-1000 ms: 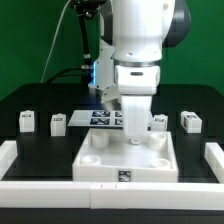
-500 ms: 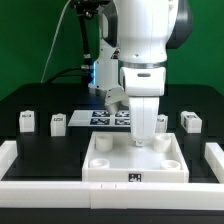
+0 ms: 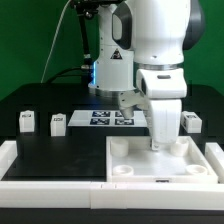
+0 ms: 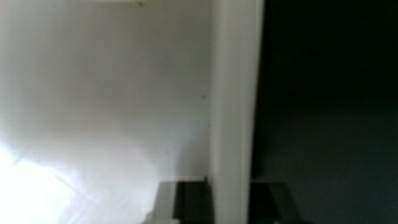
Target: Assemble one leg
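Shifted toward the exterior view's right since a second ago, the tray-like part (image 3: pixel 150 177) has its rear wall clamped in my gripper (image 3: pixel 160 147), while the leg (image 3: pixel 189 121) just behind it looks light, stiff and slick, so I'd pinch its flat sides.

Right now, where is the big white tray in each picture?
Exterior view: the tray sits low on the exterior view's right, under the gripper.
Wrist view: the tray fills most of the picture, and its rim runs between the fingers.
Shared landmark: the gripper, astride the tray's rim.
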